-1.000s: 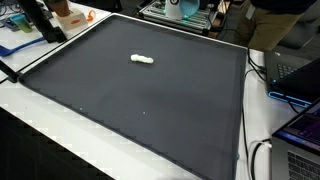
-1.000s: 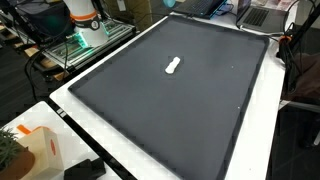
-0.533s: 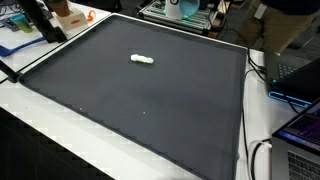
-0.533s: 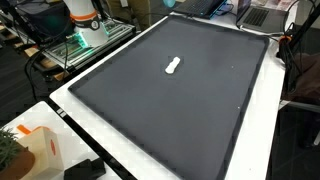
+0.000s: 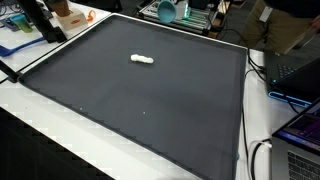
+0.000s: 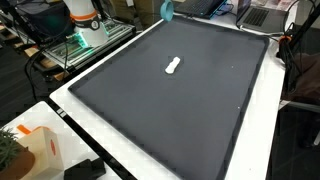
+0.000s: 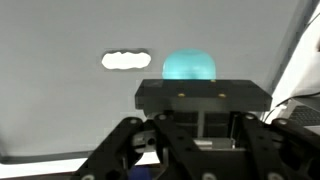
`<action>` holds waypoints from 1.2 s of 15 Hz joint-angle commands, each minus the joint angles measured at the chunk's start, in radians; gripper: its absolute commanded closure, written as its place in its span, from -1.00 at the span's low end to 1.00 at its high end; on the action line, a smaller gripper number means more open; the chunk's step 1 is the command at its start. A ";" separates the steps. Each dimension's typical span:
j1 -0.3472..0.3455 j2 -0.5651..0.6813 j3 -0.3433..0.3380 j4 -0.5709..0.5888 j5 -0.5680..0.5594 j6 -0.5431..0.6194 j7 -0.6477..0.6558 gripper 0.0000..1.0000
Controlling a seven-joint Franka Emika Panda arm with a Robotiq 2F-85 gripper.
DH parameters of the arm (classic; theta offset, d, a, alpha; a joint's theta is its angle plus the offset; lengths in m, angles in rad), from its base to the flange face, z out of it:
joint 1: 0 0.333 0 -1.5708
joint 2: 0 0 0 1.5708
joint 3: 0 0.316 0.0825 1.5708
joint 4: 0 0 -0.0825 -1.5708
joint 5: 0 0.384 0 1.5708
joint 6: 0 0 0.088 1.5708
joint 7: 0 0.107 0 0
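A turquoise object (image 5: 166,10) is now in sight above the far edge of the bench (image 5: 45,115) in both exterior views; before, it was already visible there.

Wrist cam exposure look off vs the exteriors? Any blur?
Wrist view: washed out, the mat reads pale grey, white piece and teal object soft-edged, gripper close and blurry. Both exterior views: mat dark, evenly lit, no glare; white piece crisp.

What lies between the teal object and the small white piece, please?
Nothing: in the wrist view only bare mat separates the teal object from the white piece.
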 commanded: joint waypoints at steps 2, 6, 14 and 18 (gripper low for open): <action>-0.078 0.148 0.037 0.165 -0.256 -0.106 0.018 0.55; -0.036 0.165 -0.010 0.171 -0.144 -0.109 -0.037 0.05; -0.036 0.267 -0.068 0.183 -0.246 -0.120 -0.352 0.55; -0.028 0.330 -0.151 0.208 -0.106 -0.136 -0.642 0.55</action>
